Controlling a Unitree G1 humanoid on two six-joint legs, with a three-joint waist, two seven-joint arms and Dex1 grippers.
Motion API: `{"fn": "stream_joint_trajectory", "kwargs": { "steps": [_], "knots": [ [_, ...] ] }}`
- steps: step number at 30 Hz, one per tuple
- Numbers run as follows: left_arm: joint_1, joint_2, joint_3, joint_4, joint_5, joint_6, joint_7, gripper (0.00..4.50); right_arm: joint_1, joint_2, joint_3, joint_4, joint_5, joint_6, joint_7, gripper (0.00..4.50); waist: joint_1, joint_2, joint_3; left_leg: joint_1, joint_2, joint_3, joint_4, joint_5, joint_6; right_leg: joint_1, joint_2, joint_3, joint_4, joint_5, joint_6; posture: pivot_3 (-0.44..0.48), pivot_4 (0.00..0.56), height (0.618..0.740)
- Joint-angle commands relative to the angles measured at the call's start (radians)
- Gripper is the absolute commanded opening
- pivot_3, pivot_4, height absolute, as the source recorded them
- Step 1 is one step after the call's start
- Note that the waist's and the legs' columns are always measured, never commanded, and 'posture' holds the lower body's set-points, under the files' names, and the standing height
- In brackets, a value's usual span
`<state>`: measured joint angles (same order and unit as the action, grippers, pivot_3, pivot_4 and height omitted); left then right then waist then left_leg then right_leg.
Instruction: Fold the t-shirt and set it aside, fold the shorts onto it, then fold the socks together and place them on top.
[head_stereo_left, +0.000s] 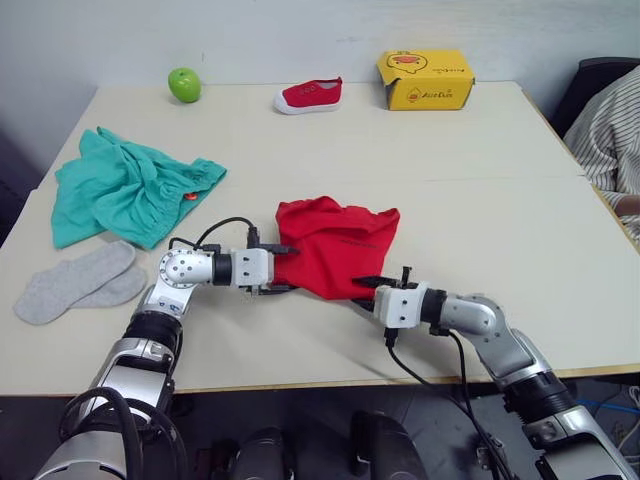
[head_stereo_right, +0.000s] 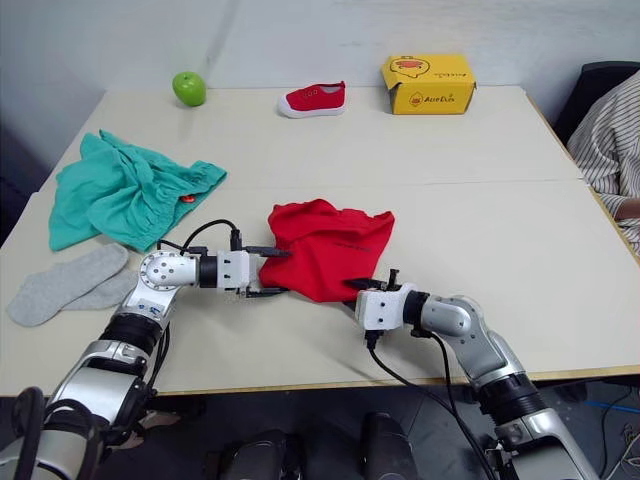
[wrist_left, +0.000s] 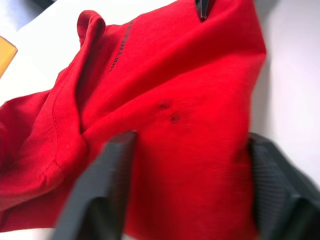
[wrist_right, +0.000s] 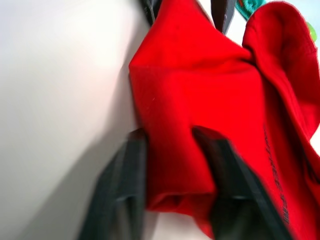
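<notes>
Head cams look down over the table (head_stereo_left: 480, 200); both wrist cams sit super close on the t-shirt (wrist_left: 190, 100).

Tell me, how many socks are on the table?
2. Both grey socks lie at the table's near-left corner, below the shorts: the upper sock overlaps the lower sock. None seem hidden.

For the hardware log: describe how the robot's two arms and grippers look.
Both arms are silver-grey metal with black joint sections and white blocks at the wrists. Loose black cables loop beside each wrist. The left gripper and right gripper each have two black fingers.
</notes>
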<state>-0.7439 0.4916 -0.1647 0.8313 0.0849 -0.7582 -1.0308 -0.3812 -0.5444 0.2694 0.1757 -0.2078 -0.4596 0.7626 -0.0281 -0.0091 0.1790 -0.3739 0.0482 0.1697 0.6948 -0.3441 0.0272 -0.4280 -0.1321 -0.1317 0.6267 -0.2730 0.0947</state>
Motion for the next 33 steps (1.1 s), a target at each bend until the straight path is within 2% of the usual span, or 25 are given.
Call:
{"fn": "stream_joint_trajectory", "kwargs": {
  "steps": [1,3,6,7,11,16,20,23,25,29,31,33],
  "knots": [
    [0.031,0.047,-0.009,-0.026,0.003,-0.030,-0.008,1.72,-0.008,-0.033,-0.013,0.014,0.014,-0.076,-0.001,0.00,-0.001,0.000,0.000,0.000,0.000,0.000,0.000,0.000,0.000,0.000,0.000,0.000,0.000,0.000,0.000,0.000,0.150,0.740],
    [0.065,0.062,-0.017,-0.074,-0.035,-0.032,-0.052,1.05,-0.004,-0.046,-0.013,0.028,0.028,-0.107,0.011,0.00,-0.001,0.000,0.000,0.000,0.001,0.000,0.000,0.000,0.000,0.000,0.000,0.000,0.000,0.000,0.000,0.000,0.150,0.740],
    [0.157,0.105,-0.027,-0.237,-0.124,-0.038,-0.122,0.15,0.009,-0.080,-0.013,0.054,0.056,-0.174,0.037,0.00,-0.007,0.000,0.000,0.001,0.003,0.001,-0.001,0.000,0.000,0.000,0.000,0.000,0.000,0.000,0.000,0.000,0.150,0.740],
    [0.176,0.115,-0.028,-0.275,-0.138,-0.037,-0.131,0.05,0.012,-0.087,-0.013,0.060,0.065,-0.190,0.043,0.00,-0.006,0.000,0.000,0.002,0.003,0.001,-0.002,0.000,0.000,0.000,0.000,0.001,0.000,0.000,-0.001,0.000,0.150,0.740],
    [0.314,0.171,-0.033,-0.506,-0.204,0.040,-0.153,0.05,0.050,-0.130,-0.010,0.068,0.143,-0.284,0.101,0.00,-0.004,0.000,0.000,0.002,0.003,0.001,-0.003,0.000,0.000,0.000,-0.001,0.001,-0.001,-0.001,-0.001,0.000,0.150,0.740],
    [0.471,0.204,-0.009,-0.743,-0.202,0.155,-0.084,0.05,0.125,-0.184,-0.017,0.035,0.201,-0.340,0.144,0.00,0.002,0.000,0.000,0.002,0.003,0.001,-0.002,0.000,0.001,0.000,-0.002,0.002,-0.001,-0.001,-0.001,0.000,0.150,0.740],
    [0.581,0.226,0.007,-0.874,-0.165,0.231,-0.019,0.05,0.206,-0.217,-0.012,-0.025,0.227,-0.344,0.161,0.00,0.001,0.000,0.000,0.002,0.003,0.001,-0.002,-0.001,0.001,0.001,-0.002,0.002,-0.001,-0.001,-0.001,0.000,0.150,0.740],
    [0.651,0.249,0.017,-0.944,-0.185,0.295,-0.005,0.05,0.253,-0.225,-0.013,-0.064,0.236,-0.319,0.163,0.00,0.000,0.000,0.000,0.003,0.004,0.001,-0.002,-0.001,0.001,0.000,-0.002,0.001,-0.004,-0.001,-0.001,0.000,0.150,0.740],
    [0.686,0.262,0.027,-0.988,-0.203,0.373,0.008,0.56,0.300,-0.236,-0.006,-0.130,0.330,-0.203,0.205,0.52,0.001,0.000,0.000,0.004,0.005,0.001,-0.002,-0.001,0.000,0.000,-0.002,0.002,-0.003,-0.001,-0.002,0.000,0.150,0.740],
    [0.729,0.269,0.036,-1.059,-0.233,0.444,0.013,1.70,0.317,-0.248,-0.022,-0.163,0.341,-0.175,0.219,1.73,0.001,0.000,0.000,0.004,0.005,0.001,-0.002,-0.001,0.000,0.001,-0.002,0.002,-0.003,-0.001,-0.002,0.000,0.150,0.740],
    [0.755,0.263,0.060,-1.111,-0.341,0.514,0.007,2.42,0.330,-0.273,-0.039,-0.187,0.378,-0.164,0.245,2.51,0.003,0.000,0.000,0.004,0.005,0.001,-0.002,-0.001,0.000,0.001,-0.002,0.002,-0.004,-0.001,-0.002,0.000,0.150,0.740],
    [0.763,0.259,0.114,-1.147,-0.475,0.617,0.010,2.43,0.357,-0.320,-0.062,-0.257,0.501,-0.064,0.303,3.18,0.007,0.001,0.000,0.004,0.005,0.000,-0.002,-0.001,0.000,0.000,-0.003,0.002,-0.004,-0.001,-0.003,0.000,0.150,0.740]
  ]
}}
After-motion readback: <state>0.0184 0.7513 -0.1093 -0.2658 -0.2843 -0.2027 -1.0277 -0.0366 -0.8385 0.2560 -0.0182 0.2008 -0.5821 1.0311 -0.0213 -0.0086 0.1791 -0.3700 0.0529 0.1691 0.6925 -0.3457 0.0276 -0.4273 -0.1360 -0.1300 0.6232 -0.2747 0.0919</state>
